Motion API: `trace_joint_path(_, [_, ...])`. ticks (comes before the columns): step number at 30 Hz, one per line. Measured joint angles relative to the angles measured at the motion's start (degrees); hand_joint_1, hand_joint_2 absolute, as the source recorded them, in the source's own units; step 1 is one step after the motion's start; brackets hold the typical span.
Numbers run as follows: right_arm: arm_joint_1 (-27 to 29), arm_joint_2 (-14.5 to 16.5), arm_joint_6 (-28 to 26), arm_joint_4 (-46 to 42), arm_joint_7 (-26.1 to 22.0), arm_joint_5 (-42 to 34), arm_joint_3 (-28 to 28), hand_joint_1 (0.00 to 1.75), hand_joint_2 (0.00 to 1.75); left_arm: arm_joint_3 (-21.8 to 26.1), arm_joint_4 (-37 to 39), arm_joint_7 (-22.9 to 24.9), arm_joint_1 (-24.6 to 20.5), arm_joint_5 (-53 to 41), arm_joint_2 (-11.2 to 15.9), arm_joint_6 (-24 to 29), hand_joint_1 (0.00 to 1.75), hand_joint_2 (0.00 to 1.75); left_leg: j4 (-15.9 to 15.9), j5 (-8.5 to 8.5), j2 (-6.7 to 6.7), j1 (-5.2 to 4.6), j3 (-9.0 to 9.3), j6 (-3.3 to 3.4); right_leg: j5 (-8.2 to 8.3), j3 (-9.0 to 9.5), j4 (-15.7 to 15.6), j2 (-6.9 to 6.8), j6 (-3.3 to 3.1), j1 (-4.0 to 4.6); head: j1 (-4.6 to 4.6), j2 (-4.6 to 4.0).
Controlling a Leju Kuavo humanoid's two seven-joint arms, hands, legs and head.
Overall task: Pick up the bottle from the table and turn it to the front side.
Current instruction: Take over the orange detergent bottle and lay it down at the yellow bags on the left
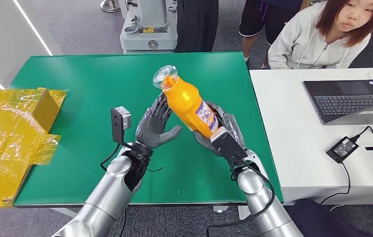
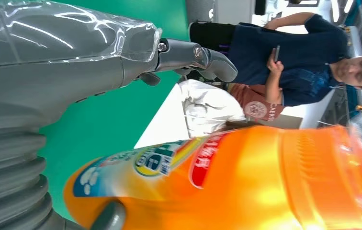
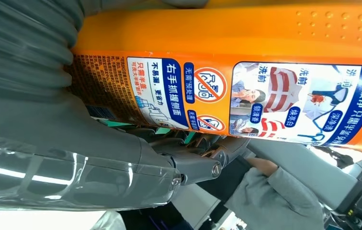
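An orange bottle (image 1: pixel 187 103) with a clear cap (image 1: pixel 165 76) hangs tilted above the green table (image 1: pixel 86 84), cap pointing up and away to the left. My right hand (image 1: pixel 222 132) grips its lower end. In the right wrist view my right hand (image 3: pixel 50 139) wraps the bottle (image 3: pixel 246 43), whose back label of small pictures and text faces the camera. My left hand (image 1: pixel 154 127) stands just left of the bottle, fingers apart and open near its side, thumb spread away. The left wrist view shows the bottle (image 2: pixel 246 177) close beside that hand (image 2: pixel 50 72), front label visible.
A yellow wrapped box (image 1: pixel 31 106) and loose yellow film lie at the table's left edge. A white table (image 1: pixel 293 148) on the right carries a laptop (image 1: pixel 352 101) and a power adapter (image 1: pixel 342 148). A person (image 1: pixel 322 34) sits behind it; a grey machine base (image 1: pixel 150 29) stands beyond.
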Motion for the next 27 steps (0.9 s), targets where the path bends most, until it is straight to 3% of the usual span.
trace_joint_path(27, [-0.6, 0.1, 0.4, 3.3, -0.1, 0.3, -0.6, 1.75, 1.75, -2.0, 0.0, 0.9, -1.5, 2.3, -2.1, -0.7, 0.0, 1.75, 0.0, 0.0, 0.0, 0.0, 0.0, 0.0, 0.0, -0.01, 0.0, 0.01, 0.0, 0.0, 0.01, 0.0])
